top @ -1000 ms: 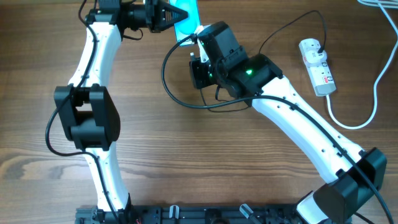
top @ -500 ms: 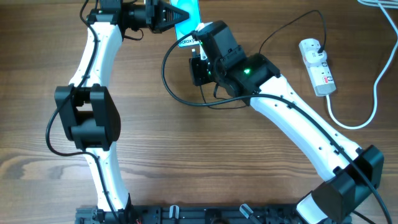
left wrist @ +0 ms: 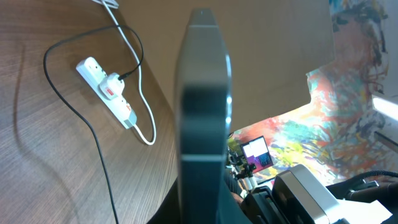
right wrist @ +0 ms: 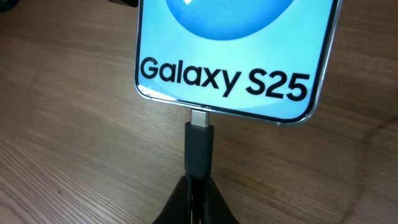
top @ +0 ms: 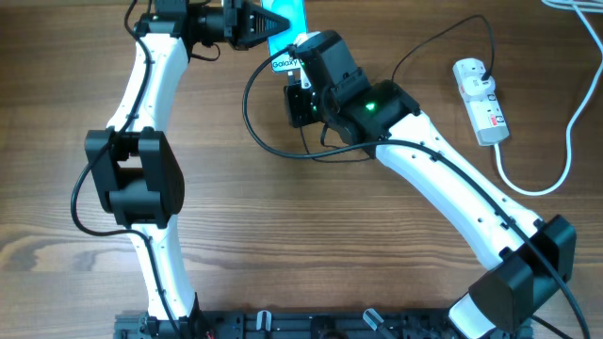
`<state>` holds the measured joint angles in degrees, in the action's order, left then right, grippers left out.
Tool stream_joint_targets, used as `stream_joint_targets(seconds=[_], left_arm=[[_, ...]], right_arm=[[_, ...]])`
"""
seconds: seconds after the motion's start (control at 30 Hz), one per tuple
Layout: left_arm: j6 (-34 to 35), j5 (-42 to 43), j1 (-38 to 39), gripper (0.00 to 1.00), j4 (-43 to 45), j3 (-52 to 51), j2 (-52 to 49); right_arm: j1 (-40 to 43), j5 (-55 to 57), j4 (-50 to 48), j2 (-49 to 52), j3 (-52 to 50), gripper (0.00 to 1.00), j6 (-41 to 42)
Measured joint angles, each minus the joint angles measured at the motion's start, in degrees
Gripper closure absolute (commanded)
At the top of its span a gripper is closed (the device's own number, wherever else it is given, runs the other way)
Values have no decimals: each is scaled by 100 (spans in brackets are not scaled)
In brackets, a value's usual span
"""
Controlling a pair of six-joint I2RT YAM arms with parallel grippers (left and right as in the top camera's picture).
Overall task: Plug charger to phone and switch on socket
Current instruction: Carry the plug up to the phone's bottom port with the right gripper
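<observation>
Overhead is showing a brown wood-grain tabletop (top: pixel 283 245) with both white arms reaching toward its far edge. The left fingers (top: pixel 247 21) are clamping the side of the phone (top: pixel 287 14), whose teal screen is sitting at that far edge, and the right fingers (top: pixel 298 99) are sitting just below its lower end. The charger (top: pixel 247 108) is looping in a black curve beside them. The socket (top: pixel 480 104) is lying well apart on the right with its thick white cord (top: pixel 570 151) trailing away, and its printing is too small to read. Left wrist is looking past a dark blurred shape (left wrist: pixel 202 112), finger or phone edge I cannot tell, at the socket with a white plug (left wrist: pixel 112 84) in it. Beyond the tabletop's edge, a backdrop (left wrist: pixel 360 93) is glowing with bright multicoloured paint. Right wrist is showing the right fingers pinching narrowly on the black connector (right wrist: pixel 200 149), its silver tip touching the phone's bottom edge. The screen is reading "Galaxy S25".
</observation>
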<state>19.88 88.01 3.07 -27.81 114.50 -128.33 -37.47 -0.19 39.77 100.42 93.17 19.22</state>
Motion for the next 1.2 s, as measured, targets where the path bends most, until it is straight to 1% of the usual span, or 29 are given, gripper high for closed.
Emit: stream_joint_targets(seconds=[0.67, 1.2], left_arm=[[0, -2, -2, 96, 50, 0, 0], [2, -4, -52, 96, 92, 0, 0]], right_arm=[[55, 24, -7, 0, 0, 96, 0], [52, 0, -256, 0, -2, 96, 0]])
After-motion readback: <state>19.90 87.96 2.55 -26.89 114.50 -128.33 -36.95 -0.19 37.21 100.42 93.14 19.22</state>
